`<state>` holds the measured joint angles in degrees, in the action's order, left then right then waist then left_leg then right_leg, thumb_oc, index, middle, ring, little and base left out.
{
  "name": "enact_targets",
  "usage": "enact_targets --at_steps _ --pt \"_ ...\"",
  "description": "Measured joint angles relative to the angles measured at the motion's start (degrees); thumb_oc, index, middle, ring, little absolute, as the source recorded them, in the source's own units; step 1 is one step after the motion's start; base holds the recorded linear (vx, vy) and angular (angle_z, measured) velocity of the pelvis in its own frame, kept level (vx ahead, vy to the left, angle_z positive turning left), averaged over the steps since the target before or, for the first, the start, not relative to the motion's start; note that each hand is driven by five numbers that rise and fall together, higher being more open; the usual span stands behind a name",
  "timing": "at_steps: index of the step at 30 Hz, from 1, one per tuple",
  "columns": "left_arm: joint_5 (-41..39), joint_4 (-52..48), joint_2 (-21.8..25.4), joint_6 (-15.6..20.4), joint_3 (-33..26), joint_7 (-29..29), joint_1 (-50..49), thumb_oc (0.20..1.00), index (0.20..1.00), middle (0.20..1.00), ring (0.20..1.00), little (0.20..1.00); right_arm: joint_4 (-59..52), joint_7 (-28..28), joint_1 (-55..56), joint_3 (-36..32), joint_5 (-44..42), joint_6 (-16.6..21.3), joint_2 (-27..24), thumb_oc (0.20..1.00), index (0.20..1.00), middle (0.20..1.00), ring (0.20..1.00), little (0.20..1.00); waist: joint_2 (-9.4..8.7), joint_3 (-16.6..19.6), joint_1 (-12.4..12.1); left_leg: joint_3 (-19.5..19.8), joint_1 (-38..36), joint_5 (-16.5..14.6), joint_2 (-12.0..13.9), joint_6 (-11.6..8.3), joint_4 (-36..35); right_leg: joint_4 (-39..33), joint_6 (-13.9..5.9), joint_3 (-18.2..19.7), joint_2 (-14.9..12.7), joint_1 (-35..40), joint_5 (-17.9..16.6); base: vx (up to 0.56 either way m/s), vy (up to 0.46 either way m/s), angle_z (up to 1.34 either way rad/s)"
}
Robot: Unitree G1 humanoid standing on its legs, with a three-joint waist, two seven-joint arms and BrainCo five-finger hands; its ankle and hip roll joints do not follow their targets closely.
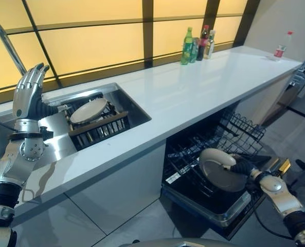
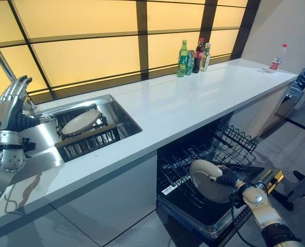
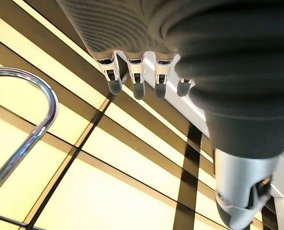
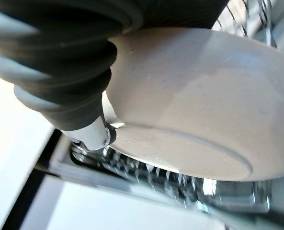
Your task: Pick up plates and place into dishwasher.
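Observation:
My right hand (image 1: 240,165) is shut on a speckled cream plate (image 1: 219,171), holding it tilted on edge over the lower rack (image 1: 191,177) of the open dishwasher. The right wrist view has the plate's underside (image 4: 204,110) close up, with my thumb (image 4: 96,136) pressed to its rim. A second plate (image 1: 88,110) lies tilted on a dark rack (image 1: 98,128) in the sink (image 1: 134,105). My left hand (image 1: 30,92) is raised above the sink's left side, fingers (image 3: 134,79) straight and open, holding nothing.
A curved tap (image 3: 17,139) rises beside the left hand. Several bottles (image 1: 196,45) stand at the back of the white counter (image 1: 193,92), and one more bottle (image 1: 281,45) at its far right. The dishwasher's upper wire basket (image 1: 239,131) is pulled out behind the plate.

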<state>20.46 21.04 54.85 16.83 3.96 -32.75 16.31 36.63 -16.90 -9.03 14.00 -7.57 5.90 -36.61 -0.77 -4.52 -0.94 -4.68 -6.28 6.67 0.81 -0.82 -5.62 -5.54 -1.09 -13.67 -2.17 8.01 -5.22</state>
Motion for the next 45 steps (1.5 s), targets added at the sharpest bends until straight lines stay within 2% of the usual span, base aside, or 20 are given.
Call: enact_targets --at_steps 6,7,12,20,25,26,27,28,35,41,45 --pt "-2.21 -2.11 -0.13 0.4 2.07 2.32 1.65 1.0 1.0 1.0 1.0 1.0 11.58 0.34 -7.68 1.97 0.13 -1.28 3.36 0.2 0.2 0.2 0.2 0.2 -0.07 0.04 -2.03 1.36 -0.07 0.1 -0.19 -0.12 0.01 -0.01 0.4 -1.26 -0.11 0.65 0.28 0.03 -0.014 0.12" --pt "-2.5 -2.24 -0.16 0.3 2.18 2.77 1.81 1.0 1.0 1.0 1.0 1.0 14.04 0.35 -8.9 2.29 0.12 -1.32 4.04 0.2 0.2 0.2 0.2 0.2 0.01 0.02 -3.03 1.65 -0.14 0.09 -0.24 -0.11 0.01 0.0 0.51 -1.54 -0.12 0.89 0.36 0.05 -0.022 0.11" --pt "-3.37 -7.43 -0.23 0.3 3.47 5.27 2.61 1.0 1.0 1.0 1.0 1.0 24.29 1.42 -11.9 2.47 1.93 -2.41 6.27 0.2 0.2 0.2 0.2 0.2 0.13 -0.03 -5.04 2.26 -0.03 0.17 -0.31 -0.19 0.01 0.0 0.61 -2.12 -0.14 1.03 0.42 0.04 -0.018 0.07" --pt "-3.83 -13.6 -0.05 0.29 3.97 7.69 2.72 1.0 1.0 1.0 1.0 1.0 27.54 2.96 -13.53 2.34 2.94 -5.73 6.55 0.2 0.2 0.2 0.2 0.2 0.75 -0.4 -6.5 4.41 1.36 0.12 -0.58 -0.07 0.01 0.0 1.03 -3.24 -0.12 0.83 0.82 0.0 -0.013 0.11" --pt "-3.86 -15.47 0.05 0.4 3.86 9.98 2.56 1.0 1.0 1.0 1.0 1.0 28.28 4.01 -14.23 2.17 3.0 -7.25 6.32 0.2 0.2 0.2 0.2 0.2 2.12 -1.25 -6.73 5.17 1.91 0.93 -0.69 -0.36 0.03 -0.01 1.03 -4.27 -0.19 0.34 0.75 0.03 -0.001 0.12" --pt "-3.85 -15.7 0.05 0.41 3.86 10.56 2.56 1.0 1.0 1.0 1.0 1.0 28.32 4.22 -14.27 2.11 2.96 -7.2 6.21 0.58 0.58 0.58 0.58 0.58 2.29 -1.38 -6.72 5.29 1.96 0.93 -0.73 -0.36 0.03 -0.01 1.03 -4.35 -0.21 0.33 0.75 0.0 0.0 0.04" --pt "-3.83 -15.69 0.05 0.38 3.86 11.07 2.56 1.0 1.0 1.0 1.0 1.0 28.32 4.24 -14.37 2.06 2.95 -7.13 6.15 0.925 0.925 0.925 0.925 0.925 2.42 -1.5 -6.67 5.34 1.97 0.93 -0.74 -0.35 0.03 -0.01 1.04 -4.4 -0.21 0.34 0.74 -0.01 0.005 0.03" --pt "-3.75 -15.7 0.05 0.37 3.87 11.52 2.56 1.0 1.0 1.0 1.0 1.0 28.31 4.47 -14.38 2.05 2.92 -7.03 6.16 1.0 1.0 1.0 1.0 1.0 2.5 -1.56 -6.54 5.4 1.99 0.93 -0.73 -0.35 0.02 -0.01 1.05 -4.46 -0.2 0.33 0.74 0.0 0.0 0.0" --pt "-3.04 -15.01 0.42 -1.36 4.48 12.07 2.62 1.0 1.0 1.0 1.0 1.0 24.49 9.21 -14.15 2.13 1.77 -4.57 5.25 1.0 1.0 1.0 1.0 1.0 3.84 -3.21 -6.18 5.45 2.05 0.92 -0.66 -0.33 0.02 0.0 1.07 -4.52 -0.15 0.27 0.78 0.02 0.04 -0.01" --pt "-3.37 -8.02 0.76 -4.7 6.45 12.38 3.06 1.0 1.0 1.0 1.0 1.0 -2.55 20.35 -12.91 -0.67 2.93 -2.1 -0.42 1.0 1.0 1.0 1.0 1.0 4.66 -4.71 -2.6 4.76 1.95 1.0 -0.79 -0.44 0.05 0.0 0.97 -4.08 -0.39 -0.01 0.74 0.05 0.112 -0.03" --pt "-3.49 -5.07 0.51 -6.51 6.14 12.7 3.13 1.0 1.0 1.0 1.0 1.0 -15.62 22.74 -9.37 -6.59 6.94 0.16 -2.65 1.0 1.0 1.0 1.0 1.0 4.54 -5.97 -1.1 4.13 2.03 0.84 -0.85 -0.2 0.05 0.03 0.84 -3.09 -0.4 -0.25 0.63 0.03 0.094 -0.09"
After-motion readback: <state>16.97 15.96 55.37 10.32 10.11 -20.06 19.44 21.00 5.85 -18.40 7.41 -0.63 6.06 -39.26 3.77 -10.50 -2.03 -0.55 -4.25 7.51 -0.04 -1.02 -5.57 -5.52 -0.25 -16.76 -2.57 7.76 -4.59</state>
